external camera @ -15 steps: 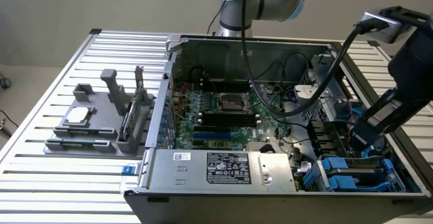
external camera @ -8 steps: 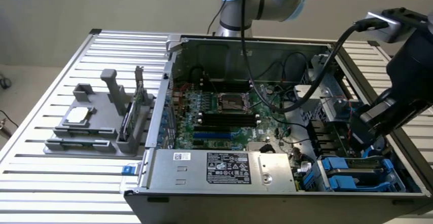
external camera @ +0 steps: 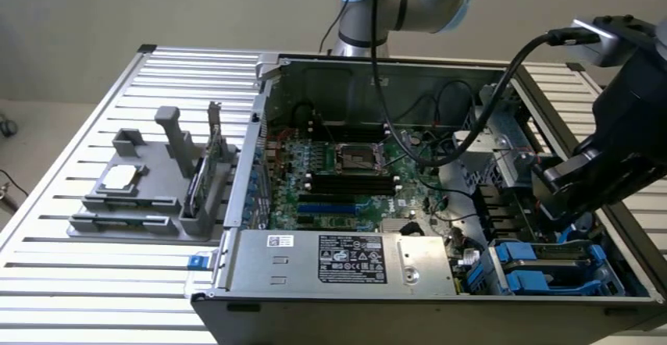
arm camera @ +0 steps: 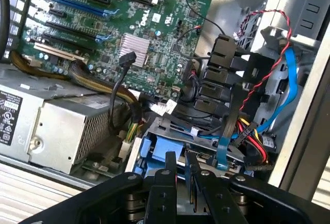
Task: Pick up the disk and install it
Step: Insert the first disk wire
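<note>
The disk [arm camera: 154,149] lies low in the drive bay at the near corner of the open computer case [external camera: 417,298], in the exterior view's right. Its blue carrier frame [external camera: 542,271] shows; most of the metal body is hidden by brackets and cables. My gripper [arm camera: 183,175] hangs right over that bay, under the black wrist [external camera: 599,181]. The two black fingers [arm camera: 166,188] stand almost together, their tips at the edge of the blue frame. I cannot tell whether anything is pinched between them.
The motherboard [external camera: 344,173] fills the case floor, with the silver power supply [external camera: 344,259] along the near wall. Red, black and blue cables [arm camera: 281,90] crowd the bay. A grey fixture [external camera: 146,197] on the slatted table holds a pale square chip [external camera: 120,177] and an upright card [external camera: 214,161].
</note>
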`<state>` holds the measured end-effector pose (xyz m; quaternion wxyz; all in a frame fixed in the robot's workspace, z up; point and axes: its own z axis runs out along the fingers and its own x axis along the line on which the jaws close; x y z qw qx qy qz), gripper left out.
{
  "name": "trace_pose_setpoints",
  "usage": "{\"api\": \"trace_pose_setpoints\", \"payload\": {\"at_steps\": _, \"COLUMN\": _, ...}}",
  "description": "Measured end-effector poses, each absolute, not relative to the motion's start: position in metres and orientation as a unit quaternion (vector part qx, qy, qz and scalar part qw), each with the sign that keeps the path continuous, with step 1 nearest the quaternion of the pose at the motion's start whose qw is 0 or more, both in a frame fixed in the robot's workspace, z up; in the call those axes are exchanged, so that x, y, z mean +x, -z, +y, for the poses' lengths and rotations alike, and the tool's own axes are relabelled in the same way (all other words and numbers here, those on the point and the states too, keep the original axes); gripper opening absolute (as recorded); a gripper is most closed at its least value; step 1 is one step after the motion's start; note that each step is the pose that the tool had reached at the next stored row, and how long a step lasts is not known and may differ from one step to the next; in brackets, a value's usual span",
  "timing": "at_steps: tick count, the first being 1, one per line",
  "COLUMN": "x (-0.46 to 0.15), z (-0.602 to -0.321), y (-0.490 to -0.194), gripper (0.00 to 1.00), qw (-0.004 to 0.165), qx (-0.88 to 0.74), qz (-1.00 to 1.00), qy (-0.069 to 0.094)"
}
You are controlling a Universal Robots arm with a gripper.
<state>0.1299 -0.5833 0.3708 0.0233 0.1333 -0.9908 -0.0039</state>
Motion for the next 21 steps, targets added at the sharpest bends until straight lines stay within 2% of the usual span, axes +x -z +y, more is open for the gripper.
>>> {"api": "trace_pose_setpoints", "payload": {"at_steps": 21, "x": 0.1299, "z": -0.5833, "y": -0.3638, "gripper": 0.22, "qw": 0.022, "qx": -0.057, "qz": -0.998, "qy": 0.008}}
